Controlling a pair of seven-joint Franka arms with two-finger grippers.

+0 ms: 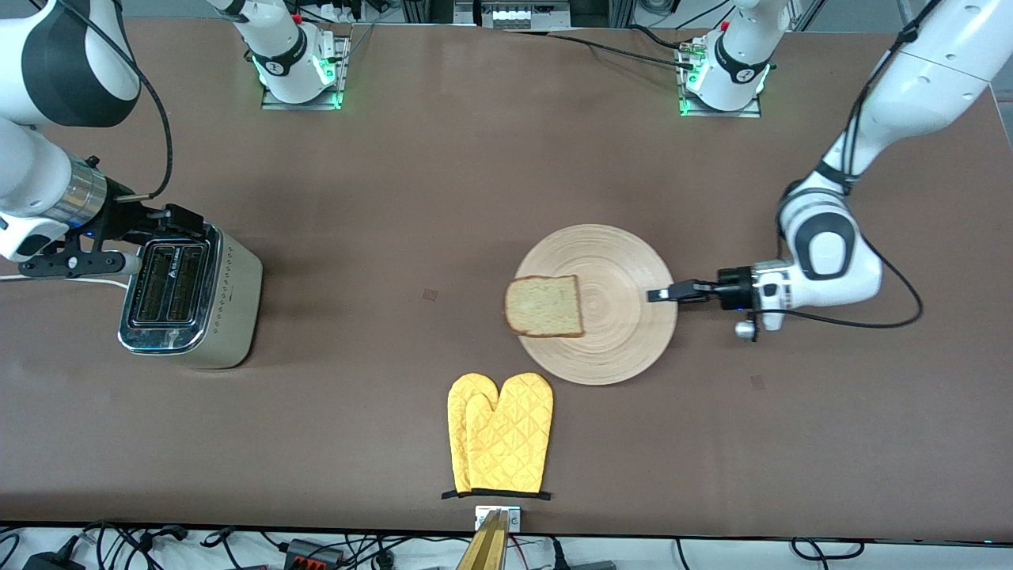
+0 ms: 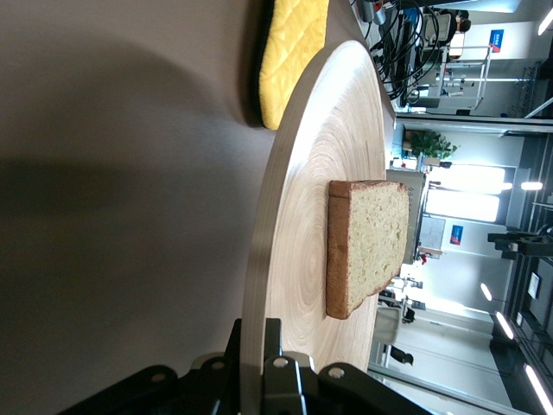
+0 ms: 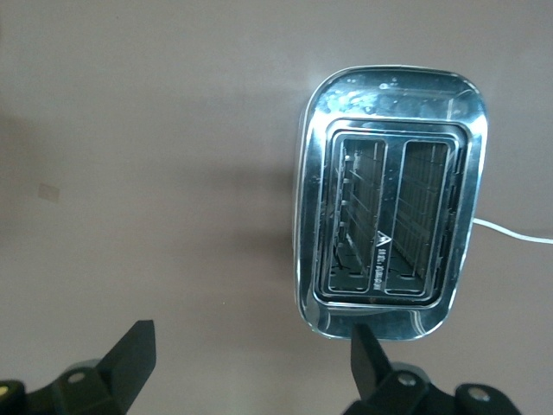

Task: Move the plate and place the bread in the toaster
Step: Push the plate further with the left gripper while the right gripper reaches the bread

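The round wooden plate (image 1: 609, 340) is held up over the table's middle, with the bread (image 1: 544, 305) flat on its edge toward the right arm's end. My left gripper (image 1: 661, 294) is shut on the plate's rim at the left arm's side. In the left wrist view the rim of the plate (image 2: 311, 216) passes between the fingers (image 2: 298, 367), and the bread (image 2: 367, 246) lies further along. The toaster (image 1: 190, 297) stands at the right arm's end, both slots empty. My right gripper (image 1: 184, 223) hovers open over the toaster (image 3: 389, 199), with its fingertips (image 3: 130, 354) wide apart and holding nothing.
A yellow oven mitt (image 1: 498, 435) lies nearer the camera than the plate, close to the table's front edge; it also shows past the plate as the mitt (image 2: 289, 52). The toaster's white cord (image 1: 63, 281) trails toward the table's end.
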